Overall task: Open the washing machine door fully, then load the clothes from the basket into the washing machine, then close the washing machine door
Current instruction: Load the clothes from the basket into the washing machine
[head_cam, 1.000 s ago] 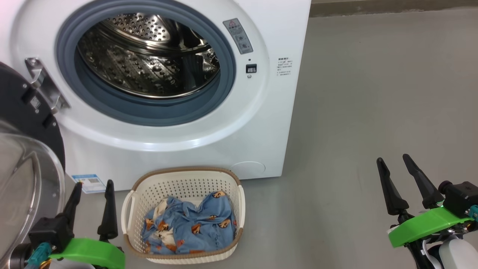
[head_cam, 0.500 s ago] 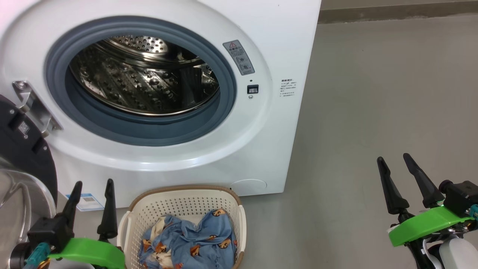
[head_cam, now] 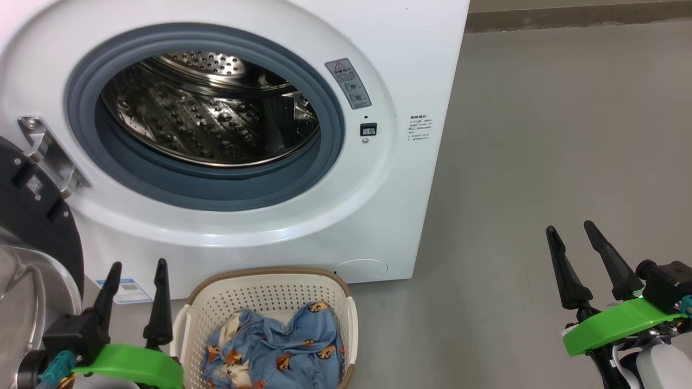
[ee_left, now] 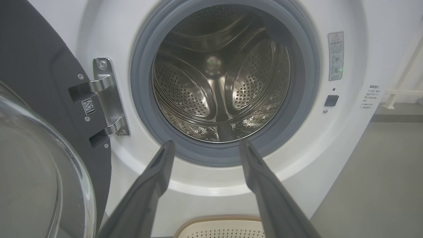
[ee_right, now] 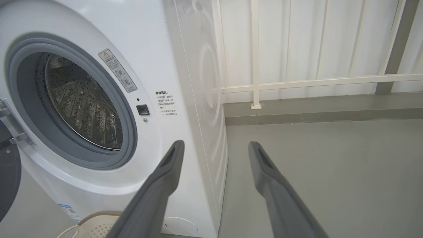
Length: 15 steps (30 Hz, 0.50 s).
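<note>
Left hand (head_cam: 138,266) hangs empty with its fingers apart, just left of the basket (head_cam: 270,272). Right hand (head_cam: 569,227) is likewise spread and empty, well off to the right. The clothes (head_cam: 275,351) lie crumpled in the basket at the foot of the washer (head_cam: 421,54), whose door (head_cam: 38,227) is swung open at the left. The fabric looks light, soft and floppy — best pinched at a raised fold near the middle, since trailing ends could snag the rim.
</note>
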Motion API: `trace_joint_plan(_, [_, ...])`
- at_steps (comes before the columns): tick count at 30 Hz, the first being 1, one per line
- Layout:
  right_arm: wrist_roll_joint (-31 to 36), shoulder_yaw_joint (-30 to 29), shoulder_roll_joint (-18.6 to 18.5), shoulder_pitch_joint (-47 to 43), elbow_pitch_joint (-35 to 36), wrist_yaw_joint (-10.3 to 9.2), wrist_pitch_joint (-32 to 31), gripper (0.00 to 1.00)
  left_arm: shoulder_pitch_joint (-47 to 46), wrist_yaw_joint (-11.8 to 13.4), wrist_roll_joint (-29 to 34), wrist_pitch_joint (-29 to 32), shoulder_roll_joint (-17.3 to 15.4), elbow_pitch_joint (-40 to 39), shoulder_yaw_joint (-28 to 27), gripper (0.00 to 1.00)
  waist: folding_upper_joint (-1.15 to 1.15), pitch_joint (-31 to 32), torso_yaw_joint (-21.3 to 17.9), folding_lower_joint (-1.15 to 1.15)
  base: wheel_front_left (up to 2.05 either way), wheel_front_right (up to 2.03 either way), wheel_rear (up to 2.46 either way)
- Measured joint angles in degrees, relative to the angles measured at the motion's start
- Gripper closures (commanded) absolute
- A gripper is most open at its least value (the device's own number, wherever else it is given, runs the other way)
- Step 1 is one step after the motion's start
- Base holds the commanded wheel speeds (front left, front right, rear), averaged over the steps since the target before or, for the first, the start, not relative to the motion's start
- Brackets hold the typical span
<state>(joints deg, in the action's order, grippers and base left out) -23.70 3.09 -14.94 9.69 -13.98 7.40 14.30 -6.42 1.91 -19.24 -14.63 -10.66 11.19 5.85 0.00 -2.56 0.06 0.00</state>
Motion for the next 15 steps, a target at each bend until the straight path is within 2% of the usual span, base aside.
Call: trace_joint_plan(15, [0.0,0.01,-0.02,0.01,0.0,0.0,0.0,0.0,-0.01,0.0,0.31,0.0,0.33,-0.02,-0.02,0.0,0.0,-0.52,-0.02,0.0,0.0,0.0,0.0])
